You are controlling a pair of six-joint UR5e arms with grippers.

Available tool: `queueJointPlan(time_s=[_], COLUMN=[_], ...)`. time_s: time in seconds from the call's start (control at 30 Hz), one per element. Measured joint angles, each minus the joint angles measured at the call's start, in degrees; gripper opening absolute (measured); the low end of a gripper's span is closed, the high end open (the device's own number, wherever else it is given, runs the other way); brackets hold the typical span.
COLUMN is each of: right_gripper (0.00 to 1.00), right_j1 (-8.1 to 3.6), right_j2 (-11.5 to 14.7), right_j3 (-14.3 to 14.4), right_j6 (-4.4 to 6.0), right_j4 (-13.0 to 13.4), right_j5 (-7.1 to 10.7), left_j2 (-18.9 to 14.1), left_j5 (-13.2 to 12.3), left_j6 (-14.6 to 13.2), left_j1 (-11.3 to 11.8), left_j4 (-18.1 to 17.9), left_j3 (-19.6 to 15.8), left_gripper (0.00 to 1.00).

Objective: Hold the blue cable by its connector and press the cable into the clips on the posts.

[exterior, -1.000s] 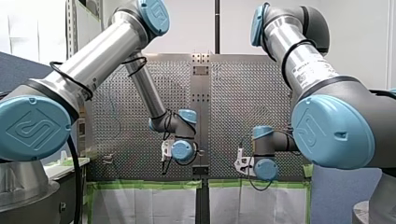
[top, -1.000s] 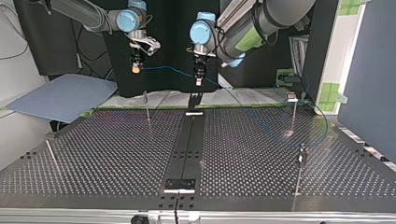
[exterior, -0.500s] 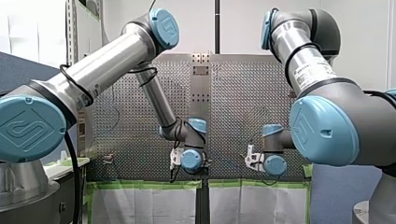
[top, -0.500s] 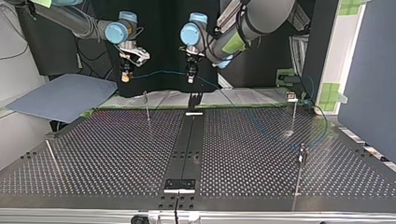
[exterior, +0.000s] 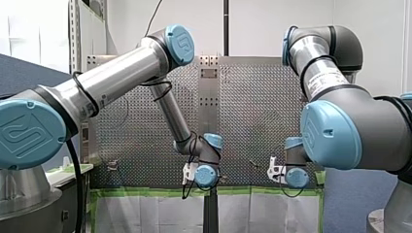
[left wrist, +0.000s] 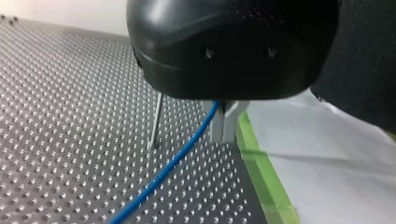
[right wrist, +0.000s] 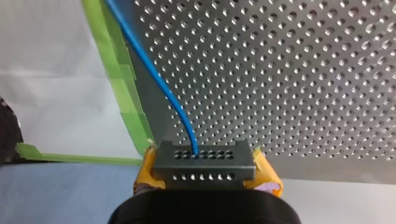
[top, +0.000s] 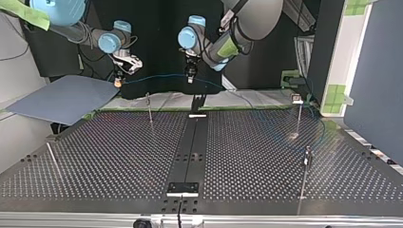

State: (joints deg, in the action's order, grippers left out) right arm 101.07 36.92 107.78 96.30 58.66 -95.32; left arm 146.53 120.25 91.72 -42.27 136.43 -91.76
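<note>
The blue cable (top: 152,75) hangs in the air between my two grippers at the far edge of the table (top: 119,156). My right gripper (top: 117,82), at the top view's left, is shut on the cable's dark grey connector (right wrist: 204,164), with yellow pads (right wrist: 267,173) on either side. My left gripper (top: 189,77) is shut on the cable (left wrist: 163,172) further along, which passes between its metal fingers (left wrist: 219,122). From there the cable drops toward a post with a clip (top: 298,111). A thin post (top: 149,108) stands below and between the grippers.
Two more posts stand at the top view's near right (top: 305,166) and near left (top: 53,160). A black strip (top: 190,147) runs down the table's middle. Green tape (left wrist: 261,177) edges the table, with white covering beyond. A blue-grey sheet (top: 62,97) lies off the table's far left.
Both arms have carried the cable toward the top view's left and slightly further from that camera. In the front view both wrists have sunk and shifted right. Both grips are unchanged.
</note>
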Motion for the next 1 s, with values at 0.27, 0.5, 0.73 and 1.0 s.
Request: queueJointPlan(time_s=[0.27,0.5,0.73,1.0], right_gripper=[0.00,0.00,0.00,0.00], right_j1=[-3.76,-5.24,-6.17,-7.33], right_j2=[-0.37,-0.45,-0.57,-1.23], right_j3=[-3.72,-6.16,-7.66,-9.03], right_j6=[-0.10,-0.14,-0.21,-0.16], right_j4=[-0.83,-2.28,-3.54,-4.53], right_j5=[3.57,5.07,6.35,6.70], left_j2=[3.74,7.14,8.13,8.11], left_j5=[0.44,0.97,1.45,1.35], left_j6=[0.04,0.38,1.00,2.80], left_j1=[-0.29,-0.31,-0.36,-0.61], left_j4=[0.76,1.24,1.44,3.43], left_j3=[3.77,7.19,10.50,14.25], left_gripper=[0.00,0.00,0.00,0.00])
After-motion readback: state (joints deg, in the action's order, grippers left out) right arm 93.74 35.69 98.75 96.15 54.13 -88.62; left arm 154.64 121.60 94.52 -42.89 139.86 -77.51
